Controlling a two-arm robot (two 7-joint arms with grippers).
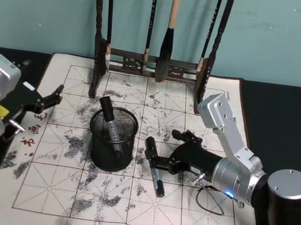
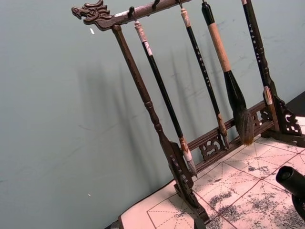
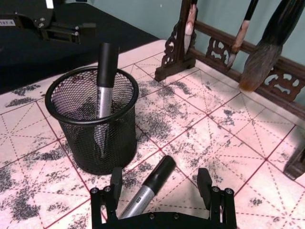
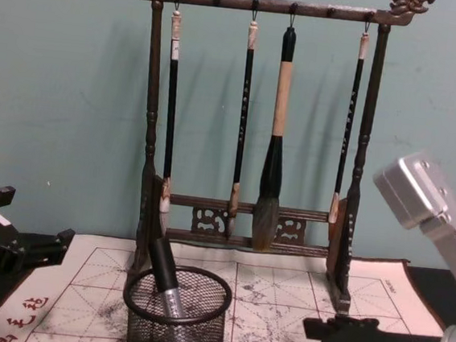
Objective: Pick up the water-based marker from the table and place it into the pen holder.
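A water-based marker with a black cap and silver barrel lies on the calligraphy mat just right of the pen holder. The holder is a black wire-mesh cup, and another marker leans inside it. My right gripper is low over the lying marker and open. In the right wrist view the lying marker sits between the two fingers of the right gripper, closer to one finger, with the pen holder just beyond. My left gripper stays open at the mat's left edge.
A tall dark wooden brush rack with several hanging brushes stands at the back of the ink-stained mat. It is close behind the pen holder. A black tablecloth surrounds the mat. A thin cable loops beside the right wrist.
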